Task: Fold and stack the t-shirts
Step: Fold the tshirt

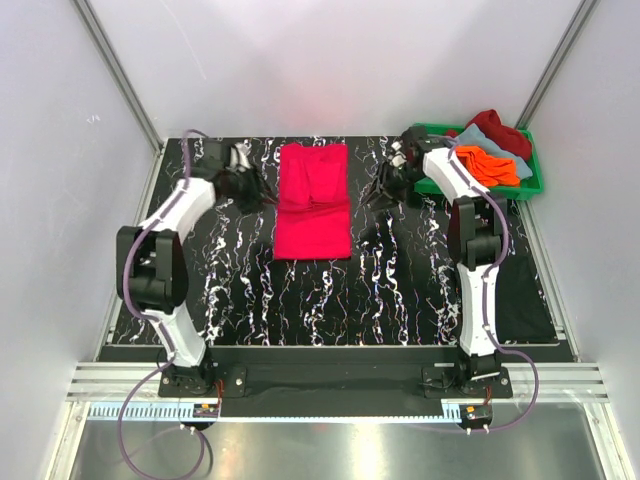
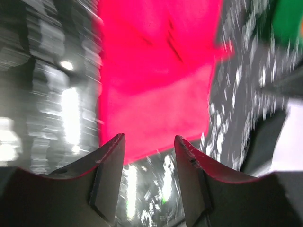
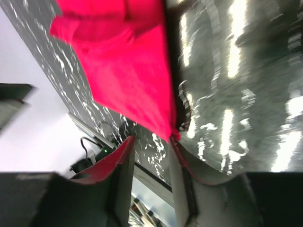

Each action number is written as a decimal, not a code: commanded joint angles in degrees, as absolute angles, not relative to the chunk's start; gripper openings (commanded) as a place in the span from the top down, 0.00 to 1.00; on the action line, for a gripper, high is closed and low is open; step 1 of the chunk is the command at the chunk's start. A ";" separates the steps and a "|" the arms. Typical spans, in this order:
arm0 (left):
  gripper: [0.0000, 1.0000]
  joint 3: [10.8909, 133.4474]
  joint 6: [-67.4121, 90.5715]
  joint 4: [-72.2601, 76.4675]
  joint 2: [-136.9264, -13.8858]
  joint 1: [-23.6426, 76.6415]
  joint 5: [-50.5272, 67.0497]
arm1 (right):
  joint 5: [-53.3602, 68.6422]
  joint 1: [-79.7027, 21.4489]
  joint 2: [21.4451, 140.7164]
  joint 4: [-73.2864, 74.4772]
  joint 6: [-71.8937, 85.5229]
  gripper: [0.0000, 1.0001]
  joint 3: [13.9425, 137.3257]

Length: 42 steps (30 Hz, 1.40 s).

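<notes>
A bright pinkish-red t-shirt (image 1: 313, 200) lies folded into a narrow strip at the table's far middle; it also shows in the left wrist view (image 2: 156, 75) and the right wrist view (image 3: 123, 71). My left gripper (image 1: 258, 192) hovers just left of it, open and empty (image 2: 149, 146). My right gripper (image 1: 378, 192) hovers just right of it, open and empty (image 3: 151, 146). An orange t-shirt (image 1: 488, 164), a grey-blue one (image 1: 478, 138) and a dark red one (image 1: 500, 130) are heaped at the far right.
A green plastic crate (image 1: 532, 186) at the far right corner holds the heaped shirts. A black patch (image 1: 525, 295) lies on the table's right edge. White walls and metal posts close in the black marbled table (image 1: 250, 290).
</notes>
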State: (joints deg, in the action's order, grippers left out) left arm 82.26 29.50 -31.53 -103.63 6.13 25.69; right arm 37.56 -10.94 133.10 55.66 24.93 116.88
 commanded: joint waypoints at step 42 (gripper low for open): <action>0.54 69.97 34.28 -18.89 -106.61 13.28 35.51 | 47.10 -20.21 121.99 42.11 22.67 0.75 98.10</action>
State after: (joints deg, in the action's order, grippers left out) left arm 73.03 36.01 -19.79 -107.85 15.59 36.10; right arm 41.39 -19.66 124.88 47.33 24.16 101.69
